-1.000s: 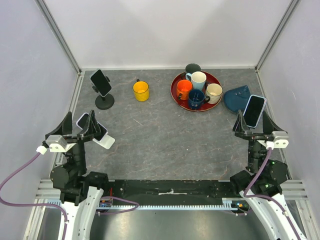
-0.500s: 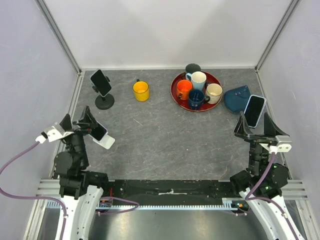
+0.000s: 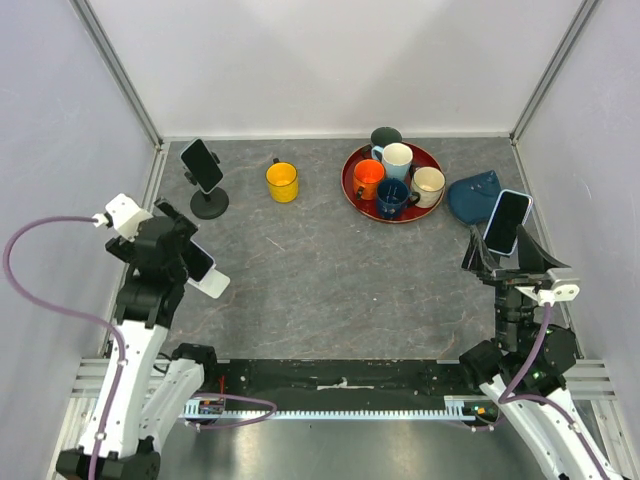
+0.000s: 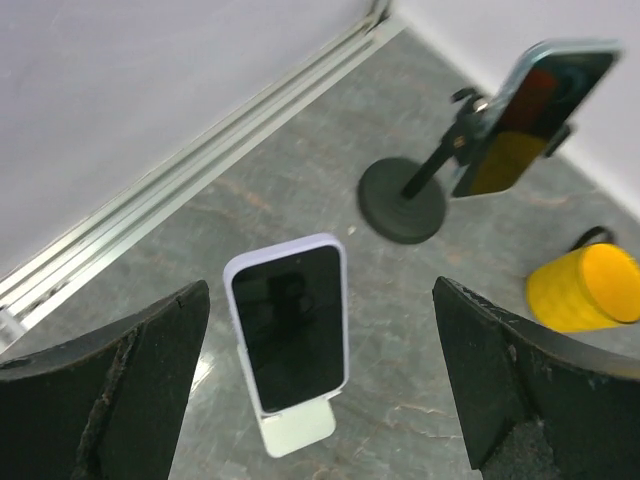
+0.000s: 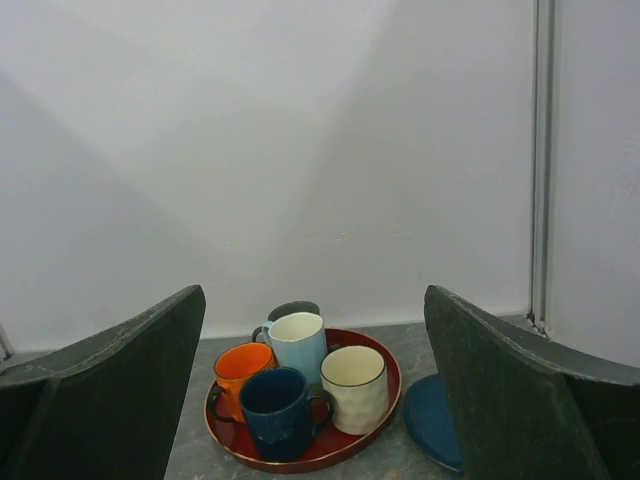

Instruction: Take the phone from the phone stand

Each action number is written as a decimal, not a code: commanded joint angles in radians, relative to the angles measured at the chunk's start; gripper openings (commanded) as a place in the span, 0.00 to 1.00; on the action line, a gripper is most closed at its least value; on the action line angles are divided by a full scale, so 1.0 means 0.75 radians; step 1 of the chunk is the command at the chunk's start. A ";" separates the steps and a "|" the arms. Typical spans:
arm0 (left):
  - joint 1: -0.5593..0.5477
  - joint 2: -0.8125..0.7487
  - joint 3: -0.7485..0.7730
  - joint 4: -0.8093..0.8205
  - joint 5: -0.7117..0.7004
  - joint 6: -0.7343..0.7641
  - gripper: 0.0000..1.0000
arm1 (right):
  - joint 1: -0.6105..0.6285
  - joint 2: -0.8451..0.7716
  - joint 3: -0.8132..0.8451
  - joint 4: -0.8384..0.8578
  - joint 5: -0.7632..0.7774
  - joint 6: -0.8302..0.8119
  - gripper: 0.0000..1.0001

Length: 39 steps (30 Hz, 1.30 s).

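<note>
A phone in a lilac case leans on a white stand at the table's left; in the top view it is partly hidden by my left arm. My left gripper is open above it, a finger on each side, not touching. A second phone sits clamped on a black round-based stand at the back left. A third phone in a light blue case stands tilted just beyond my open, empty right gripper; its support is hidden.
A yellow mug stands at the back. A red tray holds several mugs. A dark blue pouch lies beside it. White walls with metal rails border the table on the left, back and right.
My left arm has lowered its gripper, tilting the wrist down over the lilac phone. The right gripper has shifted only slightly. The phones have not moved.
</note>
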 commanded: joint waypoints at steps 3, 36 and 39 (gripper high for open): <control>0.011 0.229 0.110 -0.286 -0.212 -0.176 1.00 | 0.068 -0.011 0.053 -0.019 0.028 0.015 0.98; 0.023 0.597 0.133 -0.219 -0.314 -0.472 1.00 | 0.263 -0.013 0.082 -0.068 0.082 -0.016 0.98; 0.025 0.614 0.133 -0.221 -0.323 -0.486 1.00 | 0.265 -0.011 0.080 -0.068 0.088 -0.020 0.98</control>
